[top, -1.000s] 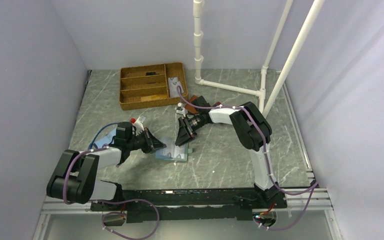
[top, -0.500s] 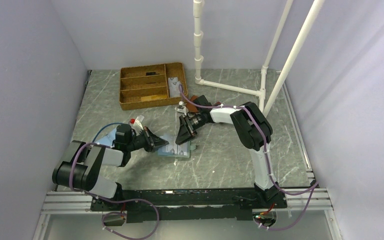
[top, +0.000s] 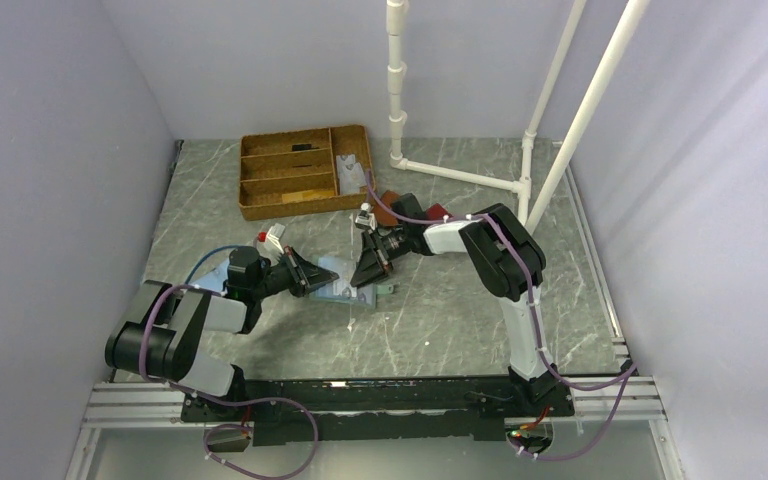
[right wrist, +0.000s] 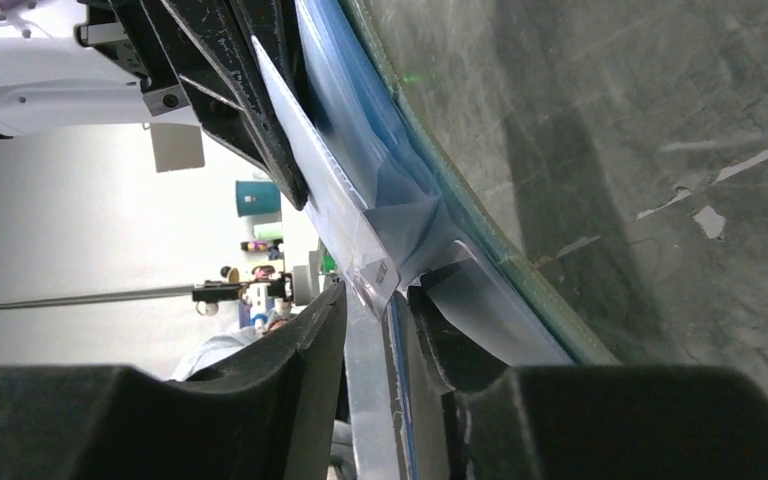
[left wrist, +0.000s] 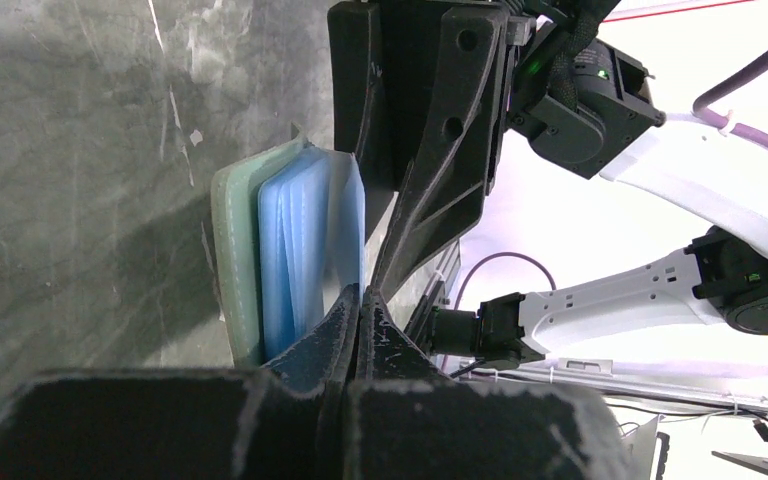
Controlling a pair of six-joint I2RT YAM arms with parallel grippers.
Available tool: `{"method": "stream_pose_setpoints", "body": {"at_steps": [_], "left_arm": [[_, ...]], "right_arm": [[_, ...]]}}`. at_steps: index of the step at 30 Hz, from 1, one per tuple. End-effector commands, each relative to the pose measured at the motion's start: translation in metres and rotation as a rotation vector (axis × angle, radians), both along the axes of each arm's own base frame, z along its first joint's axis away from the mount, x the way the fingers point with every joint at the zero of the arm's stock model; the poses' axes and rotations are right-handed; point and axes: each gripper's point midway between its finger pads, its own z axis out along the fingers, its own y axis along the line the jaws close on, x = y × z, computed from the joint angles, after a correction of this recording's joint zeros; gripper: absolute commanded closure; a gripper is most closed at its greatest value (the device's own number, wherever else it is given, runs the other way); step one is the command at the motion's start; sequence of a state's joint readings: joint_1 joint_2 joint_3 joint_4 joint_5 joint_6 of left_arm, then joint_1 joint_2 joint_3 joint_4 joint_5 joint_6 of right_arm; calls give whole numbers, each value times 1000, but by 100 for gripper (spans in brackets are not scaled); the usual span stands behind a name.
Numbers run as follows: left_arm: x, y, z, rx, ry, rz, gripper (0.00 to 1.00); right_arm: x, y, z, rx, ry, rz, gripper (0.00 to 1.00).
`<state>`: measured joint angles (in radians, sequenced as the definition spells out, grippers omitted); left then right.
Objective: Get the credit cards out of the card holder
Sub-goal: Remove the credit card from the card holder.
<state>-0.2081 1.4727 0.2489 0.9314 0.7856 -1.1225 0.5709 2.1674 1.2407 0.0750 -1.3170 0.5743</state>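
Top view, surface: grey marbled table (top: pixel 440 320) with pale veins, lit evenly; the arm bases sit at its near edge.
Top view, room: plain lavender walls (top: pixel 60 150) close it in on three sides. A white plastic pipe frame (top: pixel 460 177) stands at the back right.
Top view, tray: brown wooden compartment tray (top: pixel 290 208) at the back left; its contents are too small to tell.
Top view, wallets: small brown snap wallet (top: pixel 388 199) and small red snap wallet (top: pixel 436 211) lie side by side behind the right arm's wrist.
Top view, holder: palm-sized light blue bifold card holder (top: pixel 338 284) is mid-table, between the two grippers.
Top view, arms: left gripper (top: pixel 310 280) is at the holder's left side and right gripper (top: pixel 365 277) at its right, tips near each other.
Left wrist view, holder: the greenish outer layer faces the table, with light blue leaves fanned beside it. Contact with the table cannot be told.
Left wrist view, left gripper: fingertips are pressed together on the tip of a blue leaf, clenched on the card holder.
Right wrist view, card: whitish-grey thin credit card (right wrist: pixel 310 140) slants out from the blue leaves, with a small printed mark at its corner.
Right wrist view, right gripper: black fingers (right wrist: pixel 300 350) are parted, with the card's corner between them, not yet pinched. Whether a blue leaf is between them too cannot be told.
Right wrist view, surface: the marbled table fills the right side, with pale flecks beside the holder's green edge.
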Motion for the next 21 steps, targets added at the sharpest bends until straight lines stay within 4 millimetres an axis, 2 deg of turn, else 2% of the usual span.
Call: {"method": "stream_pose_setpoints", "body": {"at_steps": [1,3,6,9,13,16,21], "left_arm": [[1,-2,14,-28,-60,-16,100],[1,-2,12,-27,-56,-15,100],[0,-1,8,-23,-44,-15,100],[1,1,2,-5,-28,-4,100],[2,12,-4,15,-5,28,100],[2,19,-10,39,12,39,100],[1,25,-18,57,31,46,100]], "right_arm": [[2,3,31,102,-49,19,72],[2,3,33,110,-47,20,79],[1,3,34,116,-39,23,99],[5,1,29,98,-46,6,100],[14,-11,5,14,-54,-19,100],[15,-20,-5,-7,-27,-40,100],[15,-24,-7,-18,-56,-31,100]]}}
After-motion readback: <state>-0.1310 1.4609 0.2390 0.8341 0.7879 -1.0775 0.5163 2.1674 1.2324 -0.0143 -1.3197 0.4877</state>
